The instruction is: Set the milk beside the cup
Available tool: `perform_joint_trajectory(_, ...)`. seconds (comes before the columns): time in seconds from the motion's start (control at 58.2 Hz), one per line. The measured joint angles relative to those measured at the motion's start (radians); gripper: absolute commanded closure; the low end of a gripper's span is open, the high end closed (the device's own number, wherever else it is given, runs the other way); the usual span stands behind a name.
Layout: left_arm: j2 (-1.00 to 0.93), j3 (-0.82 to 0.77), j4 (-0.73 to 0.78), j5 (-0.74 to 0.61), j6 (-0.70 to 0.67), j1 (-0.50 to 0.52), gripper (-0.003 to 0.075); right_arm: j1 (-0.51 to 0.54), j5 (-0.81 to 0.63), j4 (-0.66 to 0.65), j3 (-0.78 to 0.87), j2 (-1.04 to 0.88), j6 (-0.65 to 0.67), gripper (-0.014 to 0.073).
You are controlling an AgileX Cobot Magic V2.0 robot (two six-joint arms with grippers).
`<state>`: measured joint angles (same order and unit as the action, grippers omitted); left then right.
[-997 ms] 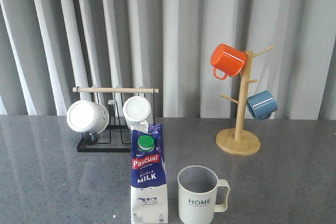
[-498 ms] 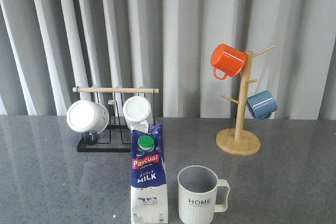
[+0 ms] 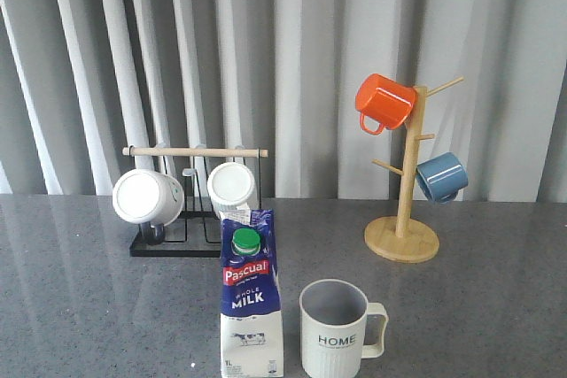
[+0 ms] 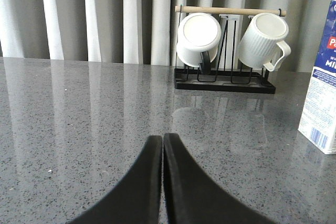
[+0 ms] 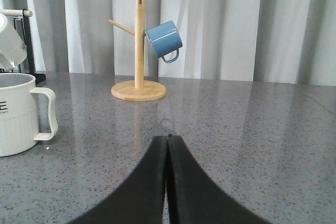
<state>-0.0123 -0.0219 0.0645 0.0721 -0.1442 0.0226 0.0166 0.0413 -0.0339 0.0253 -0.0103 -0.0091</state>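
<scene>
The milk [image 3: 251, 298], a blue-and-white carton with a green cap, stands upright near the table's front edge. Its side also shows in the left wrist view as the milk [image 4: 323, 98]. Just to its right stands the cup [image 3: 335, 329], pale ribbed with "HOME" on it, handle to the right; a small gap separates them. Part of the cup [image 5: 18, 113] appears in the right wrist view. My left gripper [image 4: 163, 138] is shut, empty, low over the table left of the milk. My right gripper [image 5: 168, 139] is shut, empty, right of the cup. Neither arm appears in the front view.
A black rack with a wooden bar [image 3: 193, 219] holds two white mugs [image 3: 147, 196] behind the milk. A wooden mug tree [image 3: 403, 227] at the back right carries an orange mug [image 3: 384, 102] and a blue mug [image 3: 441, 176]. Grey curtains hang behind the speckled table [image 3: 80, 289].
</scene>
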Motion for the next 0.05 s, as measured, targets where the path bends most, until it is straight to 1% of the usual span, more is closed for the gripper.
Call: perform_joint_trajectory(0.052,0.0,0.0,0.0,0.0,0.0,0.0,0.0728,0.0,0.0,0.0,0.0,0.0,0.0,0.0603)
